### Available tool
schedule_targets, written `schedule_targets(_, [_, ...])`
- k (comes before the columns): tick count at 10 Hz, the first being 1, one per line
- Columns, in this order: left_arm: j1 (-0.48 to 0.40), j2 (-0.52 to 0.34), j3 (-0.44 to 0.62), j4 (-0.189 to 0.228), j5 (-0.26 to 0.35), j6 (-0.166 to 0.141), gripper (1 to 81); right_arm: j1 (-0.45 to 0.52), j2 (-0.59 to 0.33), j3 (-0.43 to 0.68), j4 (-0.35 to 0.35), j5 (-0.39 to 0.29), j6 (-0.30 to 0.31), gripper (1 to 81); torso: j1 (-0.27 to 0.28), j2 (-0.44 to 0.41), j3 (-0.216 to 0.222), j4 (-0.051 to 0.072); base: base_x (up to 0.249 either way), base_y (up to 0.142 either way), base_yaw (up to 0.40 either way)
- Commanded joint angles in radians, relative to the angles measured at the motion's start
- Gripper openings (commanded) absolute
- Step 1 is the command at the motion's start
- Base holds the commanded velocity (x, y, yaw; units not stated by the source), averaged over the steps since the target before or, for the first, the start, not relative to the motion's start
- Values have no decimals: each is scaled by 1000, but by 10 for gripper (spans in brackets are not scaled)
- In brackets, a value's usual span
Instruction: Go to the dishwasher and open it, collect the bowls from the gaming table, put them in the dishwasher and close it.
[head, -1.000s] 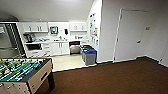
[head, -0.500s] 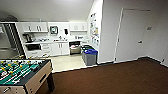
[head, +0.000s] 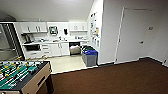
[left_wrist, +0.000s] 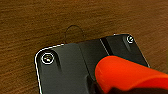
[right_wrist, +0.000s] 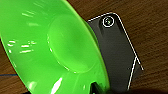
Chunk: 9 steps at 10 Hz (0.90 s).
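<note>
A bright green bowl (right_wrist: 50, 47) hangs tilted over the brown carpet in the right wrist view, close to the camera, gripped at its rim by my right gripper. In the left wrist view an orange dish (left_wrist: 125, 72) hangs over the carpet in my left gripper. The dishwasher (head: 75, 49) sits far off under the kitchen counter, its steel front showing below a dark gap; I cannot tell from here whether it stands open. The gaming table is at the near left.
A table-football table (head: 37, 80) with a green field stands at the near left. Grey and blue bins (head: 89, 57) stand at the wall corner beside the kitchen's pale floor. A white door (head: 131, 35) is on the right. Brown carpet (head: 112, 77) stretches ahead.
The whole head view has shifted a little, so the camera moved. Nothing in the room has changed place.
</note>
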Motion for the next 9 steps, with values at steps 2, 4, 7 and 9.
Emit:
schedule_targets(2, [-57, -12, 2, 5, 24, 0, 10, 48, 0, 7, -21, -50, -7, 10, 0, 0, 0, 0, 133, 0, 0])
schedule_targets(4, [-57, -12, 2, 7, 24, 0, 10, 47, 0, 7, -21, -50, -7, 10, 0, 0, 0, 0, 136, 0, 0])
schedule_targets(7, [-57, -12, 2, 5, 24, 0, 10, 48, -1, 7, -21, -50, -7, 10, 0, 0, 0, 0, 137, 0, 0])
schedule_targets(9, [-57, -12, 2, 5, 24, 2, 10, 47, -1, 7, -21, -50, -7, 10, 0, 0, 0, 0, 136, 0, 0])
